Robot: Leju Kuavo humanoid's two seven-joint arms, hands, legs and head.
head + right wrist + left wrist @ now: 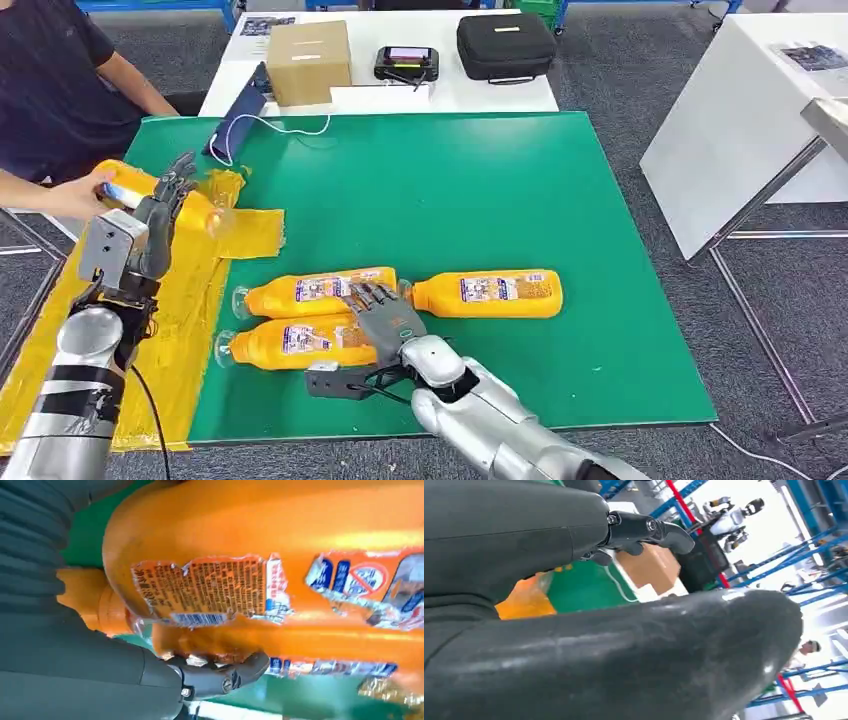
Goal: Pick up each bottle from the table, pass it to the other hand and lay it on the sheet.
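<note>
Three orange bottles lie on the green mat (560,200): a far one (320,290), a near one (285,345) and one to the right (490,292). My right hand (385,320) lies palm down across the base end of the near bottle (260,540). Its fingers (368,296) stretch toward the far bottle and its thumb (225,676) touches orange plastic. A fourth bottle (165,200) is held up above the yellow sheet (190,310) at the left. My left hand (158,220) hovers at it with fingers (644,530) spread. A person's hand (75,195) holds that bottle's end.
The person sits at the table's left edge. Behind the mat a white table carries a cardboard box (308,60), a black case (505,45) and a small device (405,62). A blue pouch with a cable (240,120) is on the mat's back edge. Another white table (740,120) stands on the right.
</note>
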